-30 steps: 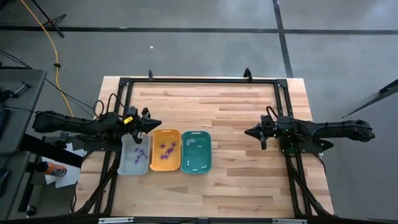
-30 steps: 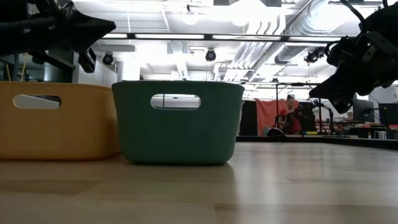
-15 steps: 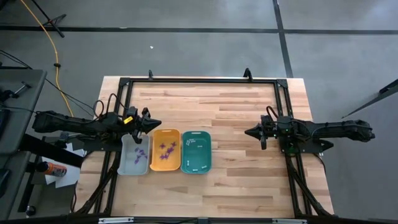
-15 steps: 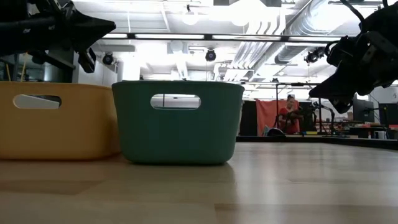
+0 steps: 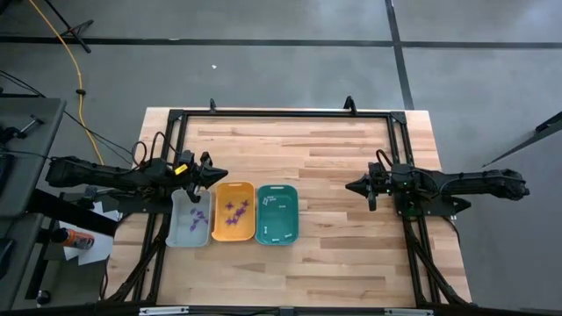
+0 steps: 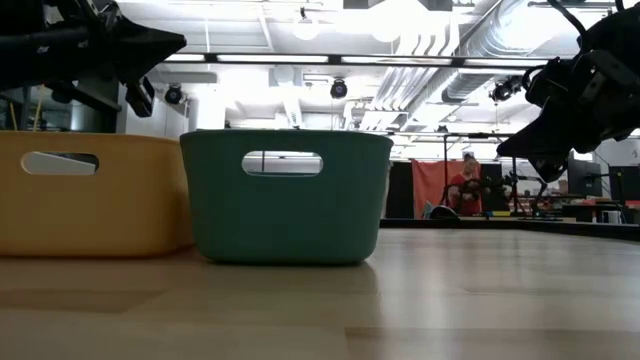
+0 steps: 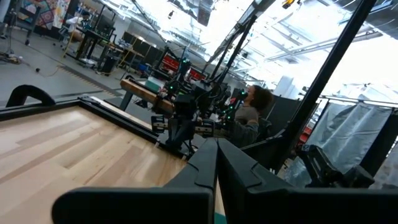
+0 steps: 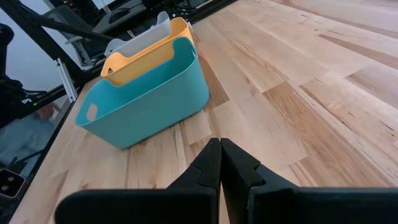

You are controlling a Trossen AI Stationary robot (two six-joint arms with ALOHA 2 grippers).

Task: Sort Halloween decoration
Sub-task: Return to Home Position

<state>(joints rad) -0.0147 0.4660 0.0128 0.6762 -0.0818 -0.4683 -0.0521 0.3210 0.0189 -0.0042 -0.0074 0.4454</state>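
Three small trays stand side by side on the table's left half: grey (image 5: 190,219), orange (image 5: 233,211), teal (image 5: 277,213). Purple pieces (image 5: 199,216) lie in the grey tray and more purple pieces (image 5: 235,211) in the orange one. White stick-like pieces (image 5: 283,236) lie in the teal tray. My left gripper (image 5: 223,175) hovers shut above the table just beyond the grey and orange trays, holding nothing. My right gripper (image 5: 349,186) hovers shut over bare wood on the right half, fingers pointing toward the trays, also holding nothing.
A black metal frame (image 5: 281,113) runs along the table's far edge and down both sides. Bare wood (image 5: 334,254) lies between the trays and my right arm. In the right wrist view the teal tray (image 8: 143,99) stands ahead with the orange one (image 8: 140,53) behind. People show in the room beyond.
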